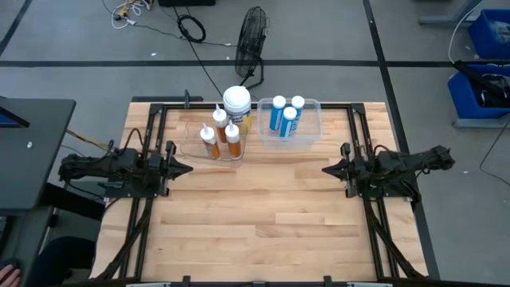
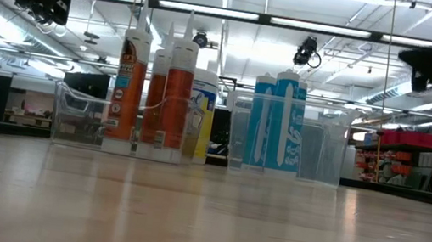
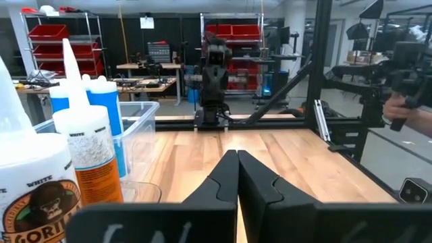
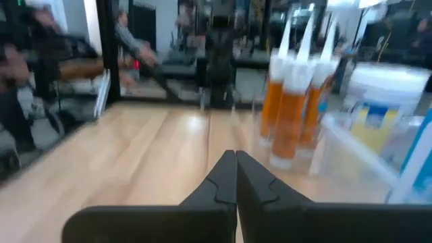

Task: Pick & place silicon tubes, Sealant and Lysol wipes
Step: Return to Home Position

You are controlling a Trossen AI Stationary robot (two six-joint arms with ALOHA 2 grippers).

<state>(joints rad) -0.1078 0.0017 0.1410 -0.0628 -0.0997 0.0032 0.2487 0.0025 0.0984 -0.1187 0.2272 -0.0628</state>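
Three slim orange tubes (image 1: 221, 137) with white nozzles stand upright in a clear bin (image 1: 195, 148) at the table's far left-centre. Right behind them stands the Lysol wipes canister (image 1: 237, 104), with a wide white lid and a yellow-and-blue label (image 2: 200, 119). Three blue tubes (image 1: 285, 116) with white caps stand in a second clear bin (image 1: 312, 131) to the right. My left gripper (image 1: 188, 168) is shut at the table's left side, nothing in it. My right gripper (image 1: 327, 170) is shut at the right side, nothing in it. Both point level toward the table's middle.
A black frame (image 1: 159, 108) runs around the tabletop's edges. Bare wood (image 1: 263, 223) lies between the arms and toward the near edge. On the floor beyond the far edge stands a fan (image 1: 252, 44). People show in the room beyond the table in the right wrist view.
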